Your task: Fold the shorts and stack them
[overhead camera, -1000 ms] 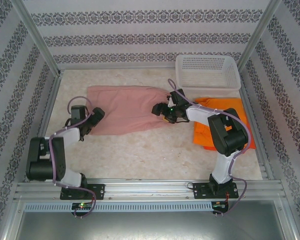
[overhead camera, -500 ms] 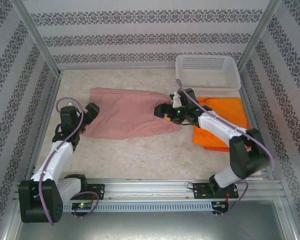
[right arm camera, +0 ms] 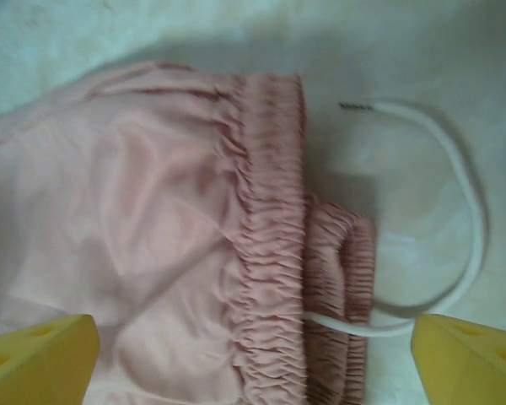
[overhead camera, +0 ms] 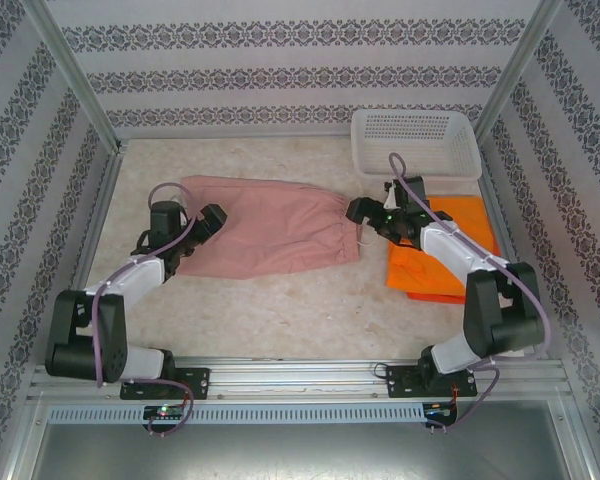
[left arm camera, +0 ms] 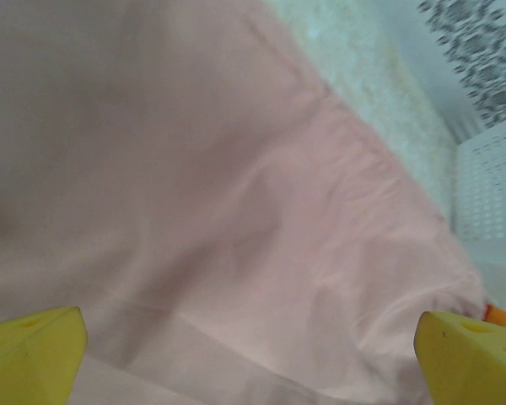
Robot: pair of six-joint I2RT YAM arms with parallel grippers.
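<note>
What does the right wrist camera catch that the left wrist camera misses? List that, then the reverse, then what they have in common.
Right wrist: the gathered waistband of the pink shorts, and a white drawstring looping out onto the table. Left wrist: smooth flat cloth, the white basket, and a sliver of orange cloth. Both: the pink shorts, pale table, and yellow fingertips spread apart at the bottom corners.

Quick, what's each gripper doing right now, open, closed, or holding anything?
Left gripper: open, empty, over the pink shorts.
Right gripper: open, empty, over the waistband.
</note>
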